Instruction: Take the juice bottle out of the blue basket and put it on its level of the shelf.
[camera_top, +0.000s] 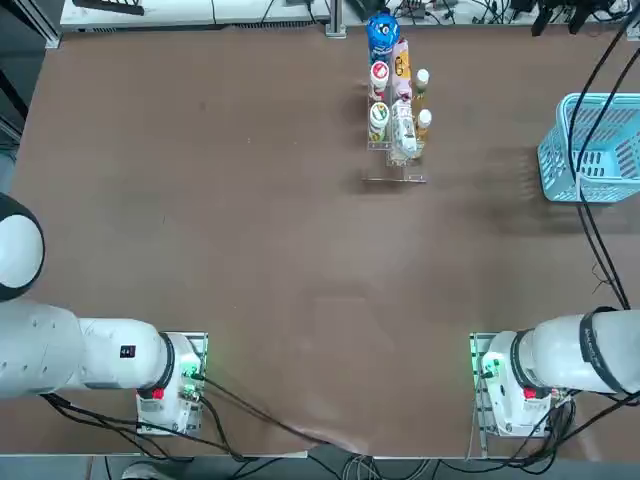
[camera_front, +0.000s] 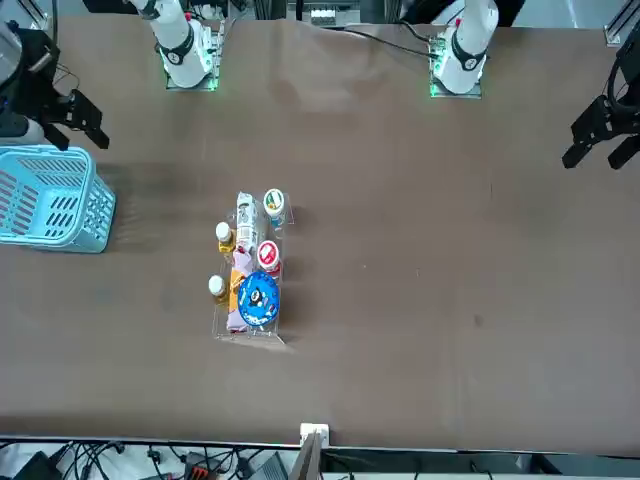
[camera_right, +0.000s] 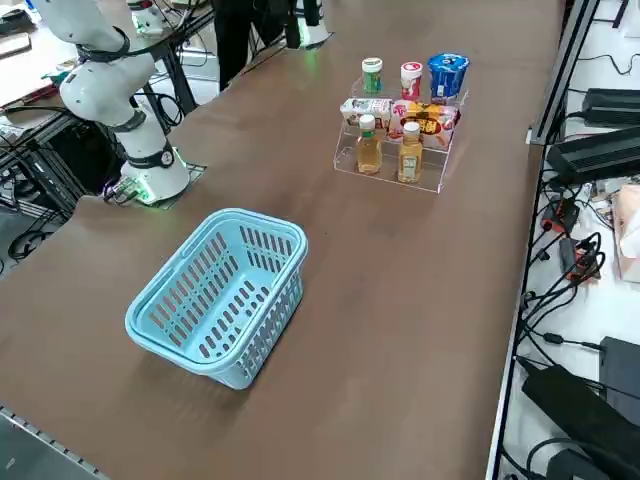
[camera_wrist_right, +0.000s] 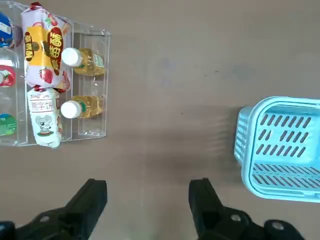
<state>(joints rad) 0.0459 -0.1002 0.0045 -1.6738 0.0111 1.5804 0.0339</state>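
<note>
The blue basket (camera_right: 179, 321) (camera_top: 563, 155) (camera_front: 98, 213) stands empty near the table's right edge. On the lowest level of the clear shelf (camera_right: 390, 178) (camera_wrist_right: 92, 132) the juice bottle (camera_right: 368, 145) (camera_wrist_right: 82, 107) (camera_top: 424, 122) stands upright, white-capped. Beside it is a similar bottle (camera_right: 410, 152) (camera_wrist_right: 85, 61). My right gripper (camera_wrist_right: 148, 187) (camera_front: 78, 128) is open and holds nothing. It hangs high over the table between shelf and basket.
The shelf's upper levels hold snack packets (camera_wrist_right: 46, 47) and small cups, one of them blue (camera_right: 447, 75). Cables (camera_top: 590, 120) from the right arm run across the basket in the top view. Bare brown tabletop surrounds both.
</note>
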